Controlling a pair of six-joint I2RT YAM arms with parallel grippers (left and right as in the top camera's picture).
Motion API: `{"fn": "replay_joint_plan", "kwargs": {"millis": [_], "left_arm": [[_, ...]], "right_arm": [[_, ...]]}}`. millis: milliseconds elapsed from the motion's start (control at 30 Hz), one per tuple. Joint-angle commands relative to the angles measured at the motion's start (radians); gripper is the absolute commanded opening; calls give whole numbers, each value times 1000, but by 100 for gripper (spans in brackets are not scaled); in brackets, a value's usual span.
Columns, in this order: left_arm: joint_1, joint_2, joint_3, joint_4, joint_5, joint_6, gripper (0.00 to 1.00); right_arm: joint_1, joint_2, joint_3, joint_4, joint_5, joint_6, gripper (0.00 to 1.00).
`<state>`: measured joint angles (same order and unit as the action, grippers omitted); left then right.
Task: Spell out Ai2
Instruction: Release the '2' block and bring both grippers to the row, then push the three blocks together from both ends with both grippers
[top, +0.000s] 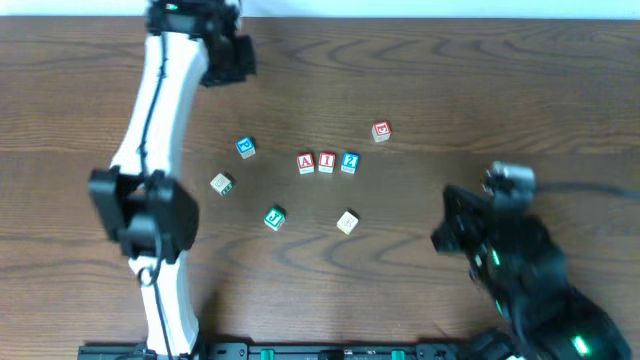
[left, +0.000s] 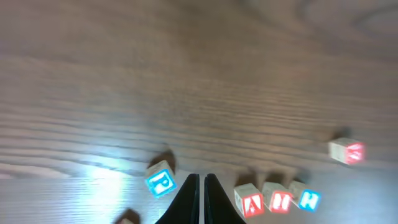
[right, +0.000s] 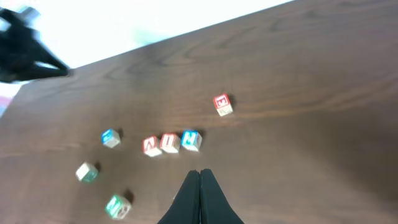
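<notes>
Wood-grain table (top: 480, 80) fills the overhead view. The white left arm (top: 150, 130) runs along it from 7 o'clock up to 11 o'clock, and the black right arm (top: 510, 260) sits at 4 o'clock.

The left claw (left: 199, 178) is pressed together with nothing in it. In its wrist view the tips sit between the P block (left: 160, 182) and the A block (left: 250, 202). The right claw (right: 199, 173) is also pressed together and empty, with its tips at 4 o'clock of the row, well apart from it.

Near the table's middle the A block, I block (top: 327, 162) and 2 block (top: 349, 162) stand in a straight row, side by side and touching or nearly so, reading A, I, 2 from 9 to 3 o'clock.

Five loose blocks lie around the row, all apart from it. Measured from the I block, the red block (top: 381, 130) is at 2 o'clock and the P block at 9 o'clock. The beige block (top: 221, 184) lies farther out, between 8 and 9. The green block (top: 275, 217) is between 7 and 8, and the pale block (top: 347, 222) is near 6.
</notes>
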<state>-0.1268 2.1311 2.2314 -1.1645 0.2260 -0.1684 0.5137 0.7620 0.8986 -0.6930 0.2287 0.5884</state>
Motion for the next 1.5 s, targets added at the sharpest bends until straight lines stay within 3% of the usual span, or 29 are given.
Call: {"fn": "replay_joint_plan", "kwargs": {"millis": [0,167,367,533,800,1000,1467], "left_arm": [[15,-94,11,-14,8,96,6],[28,-146,-81,-6,70,130,6],[28,-204,-455,204,211,133,6],[17,-206,-695,394,303,16,6],[-62,-206,-872,515,257,-129,6],[-101,-205,-954,589,183,-192,6],[-118,-203,-1067,775,182,-286,6]], "right_arm": [[-118,182,11,56,-258,-69,1],[-325,474,62,179,-645,-141,1],[-469,702,62,279,-914,-185,1],[-446,800,62,286,-920,-174,1],[-416,900,62,297,-922,-161,1],[-382,989,62,366,-953,-111,1],[-330,1106,64,533,-927,-26,1]]}}
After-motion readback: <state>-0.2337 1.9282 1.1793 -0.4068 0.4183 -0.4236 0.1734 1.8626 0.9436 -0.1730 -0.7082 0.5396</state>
